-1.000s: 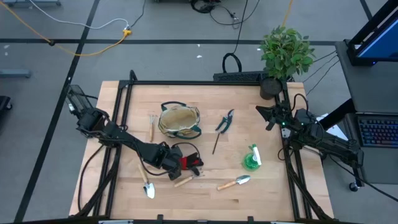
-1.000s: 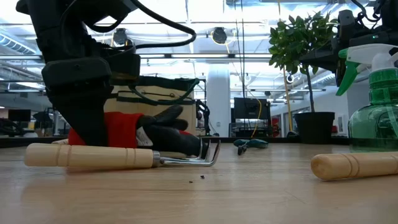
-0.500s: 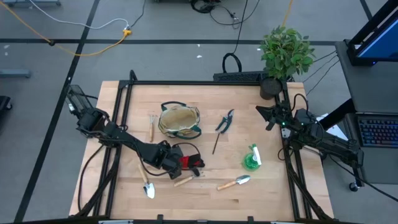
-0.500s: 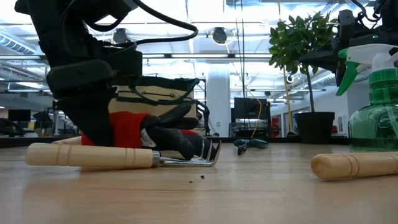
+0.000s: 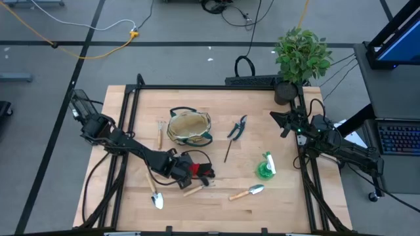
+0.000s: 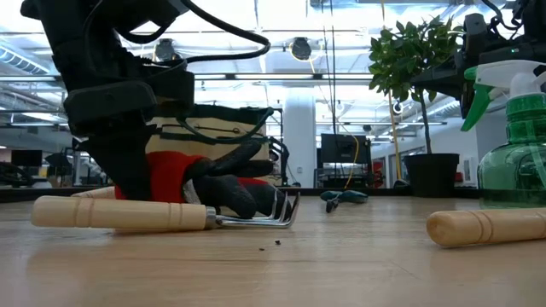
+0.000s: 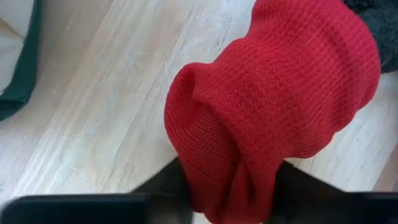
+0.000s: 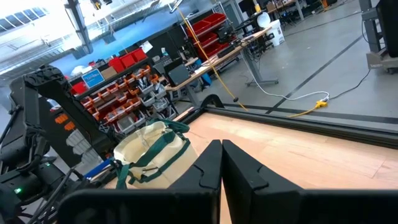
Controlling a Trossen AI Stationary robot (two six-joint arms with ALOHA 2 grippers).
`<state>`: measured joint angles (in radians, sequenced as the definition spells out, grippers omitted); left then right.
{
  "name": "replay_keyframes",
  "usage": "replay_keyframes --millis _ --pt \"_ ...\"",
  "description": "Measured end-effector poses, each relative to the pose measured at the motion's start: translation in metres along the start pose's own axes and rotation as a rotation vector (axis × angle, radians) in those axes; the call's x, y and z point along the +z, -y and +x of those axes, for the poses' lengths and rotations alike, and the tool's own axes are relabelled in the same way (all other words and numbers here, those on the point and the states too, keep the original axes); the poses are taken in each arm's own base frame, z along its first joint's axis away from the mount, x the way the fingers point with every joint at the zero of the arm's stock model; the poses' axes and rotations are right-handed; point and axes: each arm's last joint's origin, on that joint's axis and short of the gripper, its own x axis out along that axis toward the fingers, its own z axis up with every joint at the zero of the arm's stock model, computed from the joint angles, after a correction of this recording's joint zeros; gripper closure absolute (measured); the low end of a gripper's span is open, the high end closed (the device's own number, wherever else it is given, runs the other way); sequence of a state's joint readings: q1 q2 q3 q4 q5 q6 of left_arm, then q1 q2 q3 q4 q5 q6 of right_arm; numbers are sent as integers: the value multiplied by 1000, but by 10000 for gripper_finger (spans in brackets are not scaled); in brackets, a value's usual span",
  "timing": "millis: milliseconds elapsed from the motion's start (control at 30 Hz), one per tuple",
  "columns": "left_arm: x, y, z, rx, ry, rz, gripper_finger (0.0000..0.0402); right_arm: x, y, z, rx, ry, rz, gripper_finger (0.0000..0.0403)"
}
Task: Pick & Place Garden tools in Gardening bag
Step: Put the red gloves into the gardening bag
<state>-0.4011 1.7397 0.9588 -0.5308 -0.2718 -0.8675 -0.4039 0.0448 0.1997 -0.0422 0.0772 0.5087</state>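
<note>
From above, the left gripper (image 5: 186, 170) sits low over the red-black glove (image 5: 199, 172), which lies on the table (image 5: 289, 203) toward the front edge, left of centre. Only the left wrist view shows the grip itself — the two dark fingers (image 7: 168, 180) pinch the bunched red knit cuff of the glove (image 7: 273, 106) from both sides, narrowed down onto the fabric, with the green trim of the gardening bag (image 7: 15, 74) at the edge of that picture. The low view adds that the glove (image 6: 205, 175) rests against the hand rake (image 6: 162, 213), whose metal tines curl up just in front of the dark glove fingers; in the high view the rake (image 5: 195, 189) is a short wooden handle just in front of the glove.

The gardening bag (image 5: 189, 127) stands open toward the back of the table, left of centre, with another hand rake (image 5: 159, 135) beside it on its left. The pruning shears (image 5: 237, 127) and a thin dark stick (image 5: 227, 150) lie to its right, the green spray bottle (image 5: 265, 166) nearer the right edge, and two trowels (image 5: 155, 194) (image 5: 247, 193) lie along the front edge.

The right gripper (image 5: 283, 123) waits at the back right corner near the potted plant (image 5: 300, 56); its wrist view shows its fingers (image 8: 208, 171) pressed together on nothing — the bag (image 8: 149, 152) is beyond them.

No writing can be read in any view.
</note>
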Motion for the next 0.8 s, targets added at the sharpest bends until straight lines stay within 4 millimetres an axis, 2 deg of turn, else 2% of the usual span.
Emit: replay_keyframes --millis 100,133,400,567,800 --pt "1 -1 -3 -7 0 -41 354 0 0 0 0 0 0 399" --pt "1 -1 -5 -14 -1 -56 361 0 0 0 0 0 0 399" --pt "6 -8 -34 -62 51 -196 361 0 0 0 -1 0 0 399" --pt "12 -15 -65 -152 108 -276 361 0 0 0 0 0 2 399" --pt "27 -39 -116 -190 376 -439 361 0 0 0 0 0 3 399"
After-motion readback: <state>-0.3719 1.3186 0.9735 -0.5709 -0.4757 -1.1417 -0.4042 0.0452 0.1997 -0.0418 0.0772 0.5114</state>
